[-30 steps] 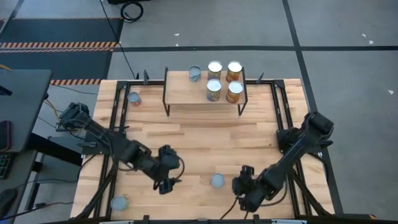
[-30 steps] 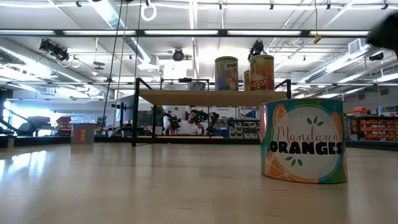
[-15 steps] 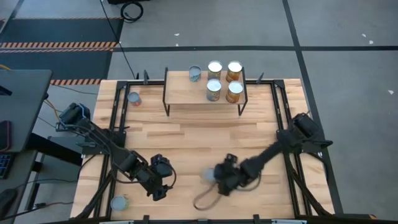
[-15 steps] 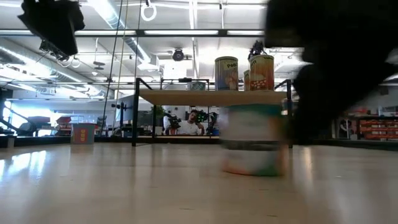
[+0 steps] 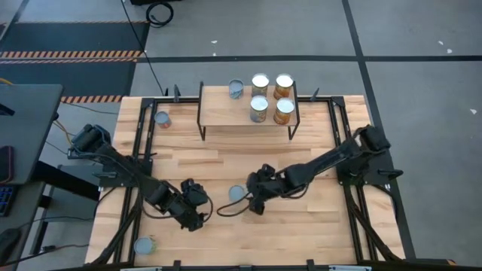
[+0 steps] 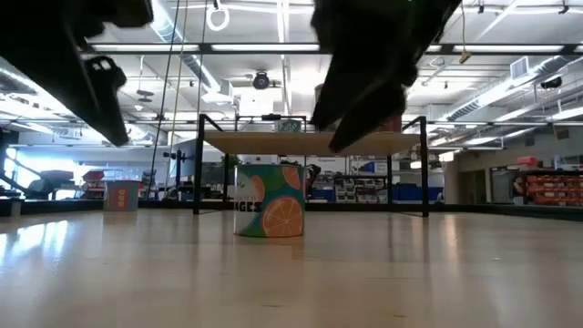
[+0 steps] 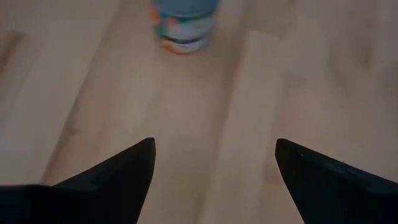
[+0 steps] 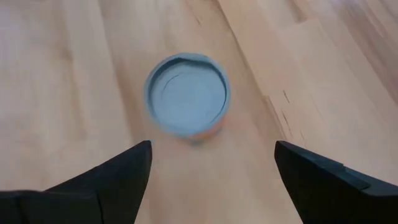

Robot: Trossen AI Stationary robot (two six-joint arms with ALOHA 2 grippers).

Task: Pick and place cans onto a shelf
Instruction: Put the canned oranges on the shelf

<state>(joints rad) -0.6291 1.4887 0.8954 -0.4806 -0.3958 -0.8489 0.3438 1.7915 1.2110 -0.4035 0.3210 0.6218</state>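
Observation:
A can (image 5: pixel 237 193) with a silver top and an orange-patterned label stands upright on its base on the wooden table, toward the near middle. It also shows in the low view (image 6: pixel 269 199). My right gripper (image 5: pixel 251 202) hangs just to its right and above it, fingers wide open (image 8: pixel 211 149), with the can (image 8: pixel 187 98) ahead of the fingertips and apart from them. My left gripper (image 5: pixel 199 214) is open (image 7: pixel 214 146) to the can's left, and the can (image 7: pixel 185 25) shows farther ahead of it. The shelf (image 5: pixel 248 109) stands at the far edge and carries several cans.
One can (image 5: pixel 162 118) stands on the table left of the shelf. Another can (image 5: pixel 144 245) stands at the near left corner. Black frame rails run along the table's left and right sides. Bare wood lies between the shelf and the arms.
My right gripper has swept from the near right toward the table's left and far edge. The can has slid the same way, still upright, and now stands farther left and farther from the near edge.

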